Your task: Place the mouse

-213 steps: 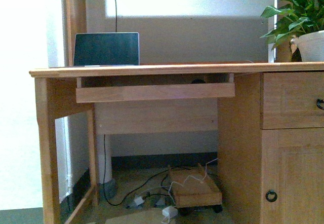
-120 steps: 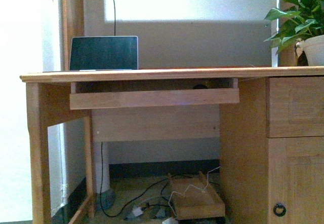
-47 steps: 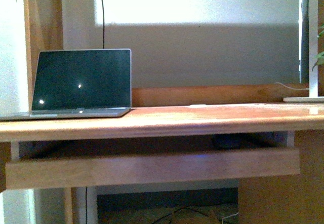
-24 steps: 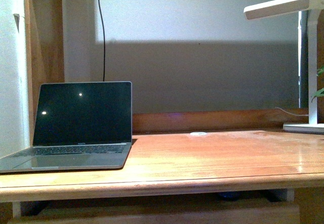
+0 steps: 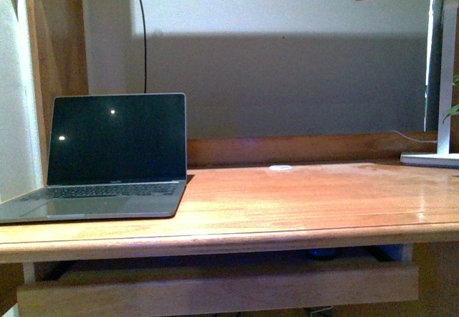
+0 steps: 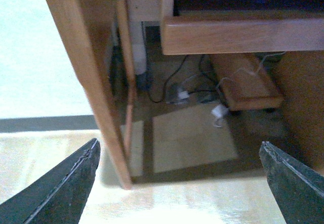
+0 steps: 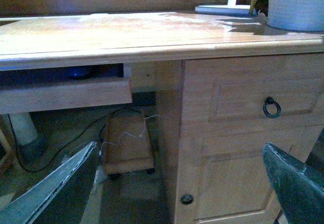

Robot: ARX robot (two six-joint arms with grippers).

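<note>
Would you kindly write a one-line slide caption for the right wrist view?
Open right gripper facing the wooden desk, mouse in the pull-out tray beneath its top.

A wooden desk (image 5: 287,209) fills the view. At its left end stands an open laptop (image 5: 115,141), screen dark, and a black cord (image 5: 143,37) runs up the wall behind it. A white disc (image 5: 281,167) lies by the desk's back edge. At the right end stand a white lamp (image 5: 448,80) and a white pot (image 7: 296,5). Under the top hangs a tray (image 5: 215,288) — on the floor below, a wooden trolley (image 7: 126,145) among cables.
</note>
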